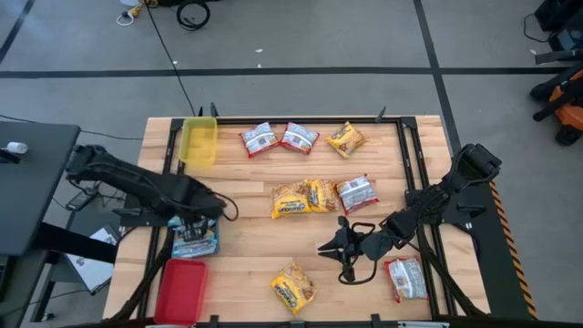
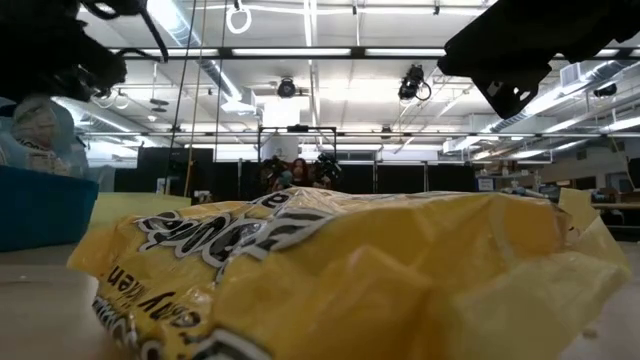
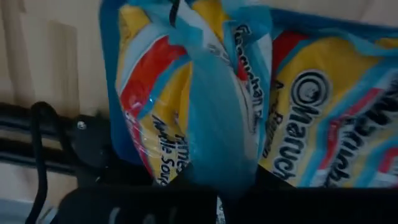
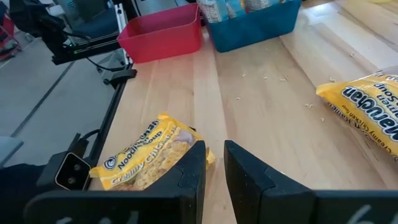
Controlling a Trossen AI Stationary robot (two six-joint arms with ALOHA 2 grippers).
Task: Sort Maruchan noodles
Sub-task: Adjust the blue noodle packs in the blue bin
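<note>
A yellow noodle packet [image 2: 330, 270] lies nearest; the left gripper [image 3: 217, 186], fingers pinching a blue packet [image 3: 217, 124], lowers it into the blue tray [image 1: 195, 247]; the right gripper [image 4: 214, 165] hovers mid-desk, fingers slightly spread.

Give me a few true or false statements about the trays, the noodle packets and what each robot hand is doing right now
1. The left hand is over the blue plastic tray, pinching a pale blue noodle packet. True.
2. The red plastic tray already holds several red-and-white packets. False: no packets show in it.
3. The right hand grips a yellow packet. False: its fingers are apart with nothing between them, above bare wooden table.
4. The yellow plastic tray sits near the table's far left corner, with no packets showing in it. True.
5. A yellow-orange ramen packet lies near the table's front edge. True.
</note>
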